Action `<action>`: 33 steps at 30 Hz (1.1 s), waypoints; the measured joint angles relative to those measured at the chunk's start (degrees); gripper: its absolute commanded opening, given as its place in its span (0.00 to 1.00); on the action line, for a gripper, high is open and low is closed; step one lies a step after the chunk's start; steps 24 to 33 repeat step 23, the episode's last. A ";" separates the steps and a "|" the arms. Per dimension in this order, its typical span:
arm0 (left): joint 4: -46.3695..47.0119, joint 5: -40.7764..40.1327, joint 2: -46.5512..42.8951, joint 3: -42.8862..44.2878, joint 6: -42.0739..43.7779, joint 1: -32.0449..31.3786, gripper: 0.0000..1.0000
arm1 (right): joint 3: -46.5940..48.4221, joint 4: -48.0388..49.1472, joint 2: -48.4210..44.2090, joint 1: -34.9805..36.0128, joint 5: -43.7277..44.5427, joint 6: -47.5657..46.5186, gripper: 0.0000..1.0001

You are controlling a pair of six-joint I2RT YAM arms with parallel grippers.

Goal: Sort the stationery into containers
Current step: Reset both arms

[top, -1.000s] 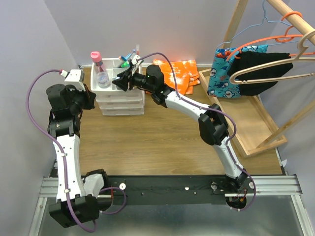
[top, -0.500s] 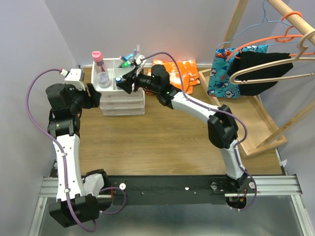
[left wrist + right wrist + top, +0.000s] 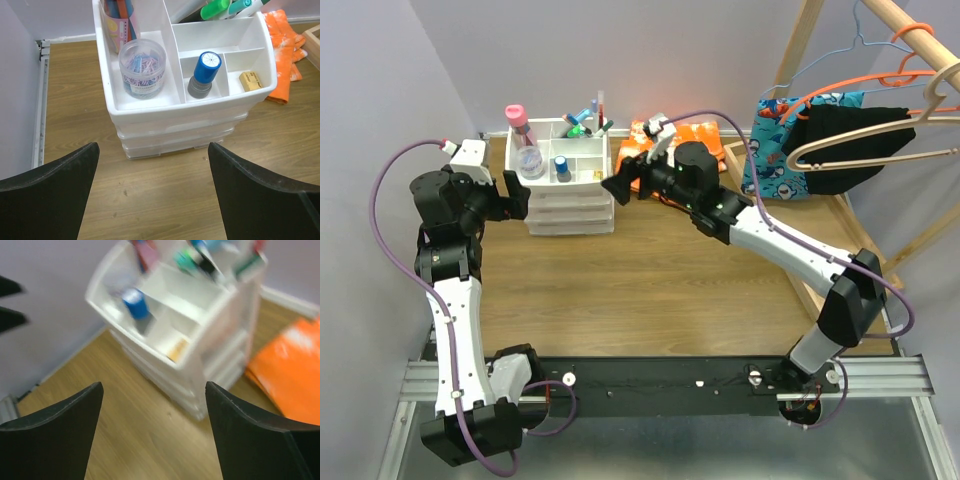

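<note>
The white three-drawer unit (image 3: 570, 215) stands at the back left of the table. Its top tray holds a pink-capped bottle (image 3: 523, 140), a blue-capped tube (image 3: 562, 167) and upright pens and markers (image 3: 588, 120). My left gripper (image 3: 516, 195) is open just left of the unit, with nothing in it. In the left wrist view the left gripper (image 3: 152, 147) faces the unit (image 3: 175, 132) and the tube (image 3: 205, 72). My right gripper (image 3: 617, 182) is open and empty at the unit's right side. The blurred right wrist view shows the right gripper (image 3: 154, 385), the unit (image 3: 220, 355) and the tube (image 3: 136, 302).
An orange cloth (image 3: 695, 150) lies right of the unit. A shallow wooden tray (image 3: 840, 250) with a hanger rack and hung clothes (image 3: 830, 140) fills the right side. A clear jar of paper clips (image 3: 143, 67) and a small tan block (image 3: 250, 80) sit in the top tray.
Both grippers have opened. The right arm has drawn back to the right, from over the top tray to beside the unit. The left arm stays beside the unit.
</note>
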 measured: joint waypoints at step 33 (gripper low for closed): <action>-2.62 -2.36 -2.27 -6.14 3.28 -2.38 0.99 | -16.83 -30.01 -14.47 -8.04 25.27 8.02 1.00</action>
